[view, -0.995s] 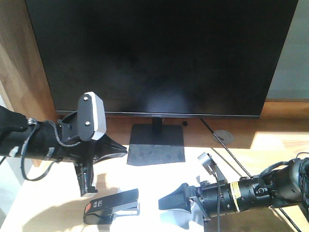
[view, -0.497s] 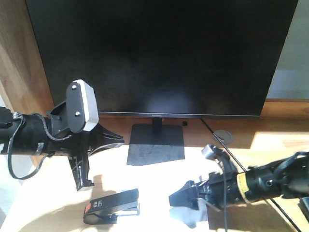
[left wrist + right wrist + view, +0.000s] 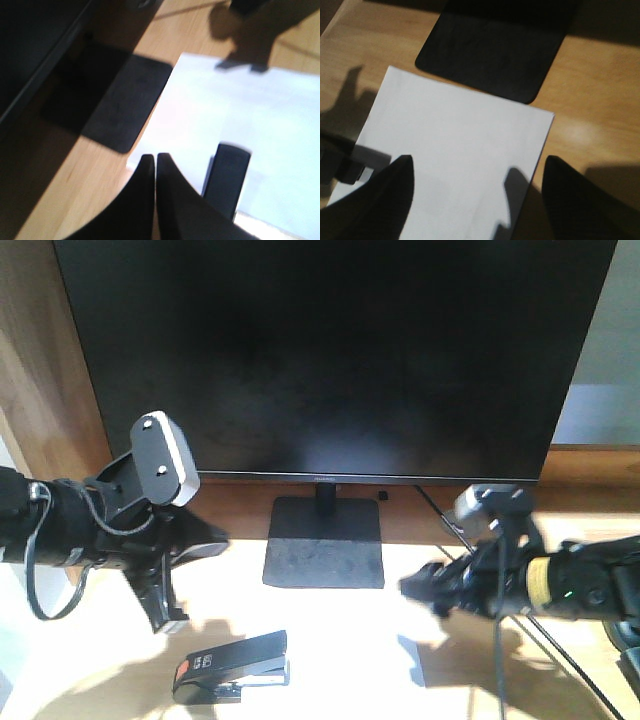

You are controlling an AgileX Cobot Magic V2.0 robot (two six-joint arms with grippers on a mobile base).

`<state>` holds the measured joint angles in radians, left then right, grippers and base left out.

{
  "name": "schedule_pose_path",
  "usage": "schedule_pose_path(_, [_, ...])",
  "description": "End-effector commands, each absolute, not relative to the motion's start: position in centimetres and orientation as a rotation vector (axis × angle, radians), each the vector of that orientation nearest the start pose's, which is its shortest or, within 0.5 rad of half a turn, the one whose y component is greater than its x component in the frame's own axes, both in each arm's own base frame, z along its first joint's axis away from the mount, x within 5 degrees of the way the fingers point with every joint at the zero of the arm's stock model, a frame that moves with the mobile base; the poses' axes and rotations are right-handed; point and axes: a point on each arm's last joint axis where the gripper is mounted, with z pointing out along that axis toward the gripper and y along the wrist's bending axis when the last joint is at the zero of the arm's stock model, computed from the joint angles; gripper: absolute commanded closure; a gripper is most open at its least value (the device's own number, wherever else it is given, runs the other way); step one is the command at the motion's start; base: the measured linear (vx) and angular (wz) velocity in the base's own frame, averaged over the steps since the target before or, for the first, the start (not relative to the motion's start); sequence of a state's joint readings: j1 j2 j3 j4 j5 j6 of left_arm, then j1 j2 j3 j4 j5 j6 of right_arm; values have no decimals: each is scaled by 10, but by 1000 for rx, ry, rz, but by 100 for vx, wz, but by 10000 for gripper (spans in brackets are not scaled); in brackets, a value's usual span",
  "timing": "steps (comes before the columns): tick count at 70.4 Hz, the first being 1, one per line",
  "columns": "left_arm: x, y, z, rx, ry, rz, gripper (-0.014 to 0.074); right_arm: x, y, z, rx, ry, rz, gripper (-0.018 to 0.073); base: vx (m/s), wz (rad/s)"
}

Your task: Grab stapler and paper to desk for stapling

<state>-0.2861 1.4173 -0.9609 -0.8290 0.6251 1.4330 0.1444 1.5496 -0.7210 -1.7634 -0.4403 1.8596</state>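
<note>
The left arm reaches in from the tabletop's left edge, its wrist camera housing raised above it. The left gripper [image 3: 154, 197] hangs above the tabletop with its jaws pressed together and nothing between them. The right arm comes in from the right edge, held low. The right gripper [image 3: 476, 186] has its jaws spread wide, empty, above the tabletop.

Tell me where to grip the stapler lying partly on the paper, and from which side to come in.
Grip the stapler across its long black body, near the middle, coming from above. It lies flat, only partly on the paper, so its narrow width should fit between the fingers. The left hand is nearer, with fingers together, and would need to open first. Avoid the orange-red end, where a hold would likely be less balanced.
</note>
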Motion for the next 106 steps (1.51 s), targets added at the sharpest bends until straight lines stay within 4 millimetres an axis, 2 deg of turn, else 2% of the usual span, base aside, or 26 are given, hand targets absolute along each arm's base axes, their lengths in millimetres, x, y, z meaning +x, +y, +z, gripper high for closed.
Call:
schedule_pose_path(1, [270, -114, 292, 1172, 1972, -237, 603, 280, 71, 223, -312, 2252, 484, 187, 0, 0])
schedule_pose_path(13, [274, -100, 286, 1090, 2105, -90, 603, 274, 61, 247, -371, 2130, 302, 399, 0, 0])
schedule_pose_path(22, [276, -92, 284, 966, 2191, -15, 603, 267, 54, 259, -377, 2073, 200, 575, 0, 0])
schedule_pose_path(33, [282, -83, 287, 791, 2220, 64, 603, 255, 43, 265, -305, 2037, 92, 568, 0, 0])
schedule_pose_path(43, [284, -81, 291, 768, 2182, 108, 603, 238, 39, 272, -287, 1996, 72, 566, 0, 0])
schedule_pose_path(52, [275, -79, 297, 738, 2084, 101, 603, 220, 36, 279, -274, 1953, 76, 566, 0, 0])
schedule_pose_path(64, [247, -73, 299, 692, 1914, 90, 603, 193, 32, 288, -264, 1880, 75, 566, 0, 0])
schedule_pose_path(77, [205, -61, 300, 648, 1765, 84, 603, 161, 28, 293, -257, 1789, 81, 566, 0, 0])
schedule_pose_path(96, [140, -42, 302, 586, 1573, 90, 603, 115, 22, 284, -233, 1671, 98, 566, 0, 0])
schedule_pose_path(106, [114, -34, 298, 563, 1515, 95, 603, 96, 20, 277, -203, 1615, 124, 566, 0, 0])
